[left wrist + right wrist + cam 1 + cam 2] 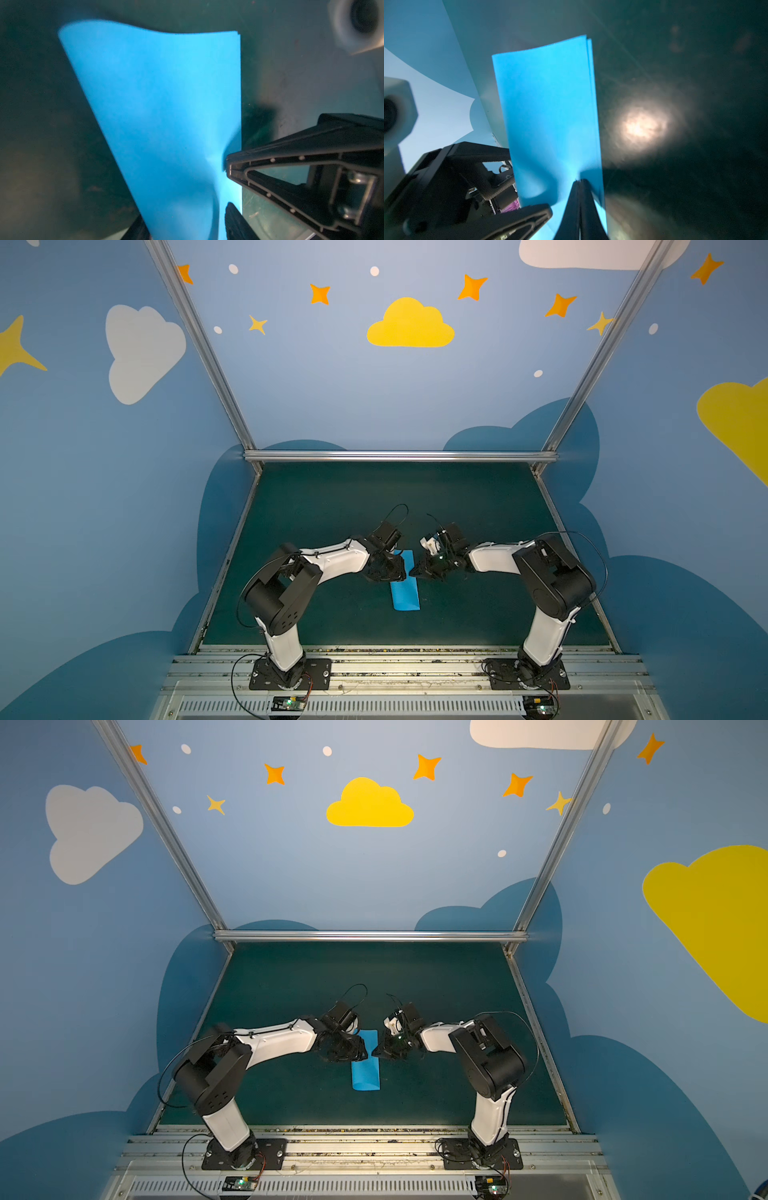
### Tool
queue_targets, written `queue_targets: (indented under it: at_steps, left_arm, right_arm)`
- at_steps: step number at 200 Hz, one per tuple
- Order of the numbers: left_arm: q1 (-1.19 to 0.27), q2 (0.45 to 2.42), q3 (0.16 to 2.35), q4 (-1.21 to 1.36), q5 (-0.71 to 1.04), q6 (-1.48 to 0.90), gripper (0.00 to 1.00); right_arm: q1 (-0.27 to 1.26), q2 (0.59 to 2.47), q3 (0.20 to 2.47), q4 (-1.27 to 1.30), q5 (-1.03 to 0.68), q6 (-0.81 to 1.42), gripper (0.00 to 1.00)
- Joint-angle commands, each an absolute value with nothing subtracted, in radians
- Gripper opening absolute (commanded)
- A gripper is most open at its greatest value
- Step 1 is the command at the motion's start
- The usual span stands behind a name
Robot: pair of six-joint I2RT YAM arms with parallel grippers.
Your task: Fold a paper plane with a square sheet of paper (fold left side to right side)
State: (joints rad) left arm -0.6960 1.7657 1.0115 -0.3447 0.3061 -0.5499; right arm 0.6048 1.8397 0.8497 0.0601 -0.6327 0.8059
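Note:
The square sheet of paper [406, 595] [366, 1076] is bright sky-blue and lies doubled over on the green mat, a narrow strip between my two grippers. My left gripper [395, 569] [358, 1049] stands open astride the sheet's raised, curved left part [166, 104], one finger on each side of it [187, 220]. My right gripper [414, 572] [376, 1052] [579, 181] is shut, and its tip rests on the paper [550, 114] close to the right edge, where the layered edges meet. In the left wrist view that tip [228, 166] touches the sheet's edge. No paper plane shape shows.
The green mat [457, 510] is bounded by an aluminium rail [399, 456] at the back and blue painted walls on both sides. Both arm bases sit on the metal rail [415, 668] at the front. The two wrists are close together over the mat's middle.

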Motion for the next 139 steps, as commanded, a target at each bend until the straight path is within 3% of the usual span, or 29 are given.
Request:
queue_targets:
  at_steps: [1,99,118,139]
  left_arm:
    - [-0.704,1.824,0.992,-0.371,0.326,-0.532,0.56]
    - [-0.656,1.597,1.007,-0.485,0.307,-0.498,0.61]
    - [-0.657,1.581,0.980,-0.439,0.371,-0.517,0.56]
    - [-0.664,1.577,0.946,-0.362,0.416,-0.547,0.37]
  right_arm:
    - [0.609,1.871,0.834,0.064,-0.603,0.799,0.00]
    - [0.607,1.881,0.801,0.057,-0.576,0.784,0.00]
    - [0.607,1.887,0.801,0.057,-0.574,0.782,0.00]
    - [0.607,1.894,0.801,0.055,-0.571,0.779,0.00]
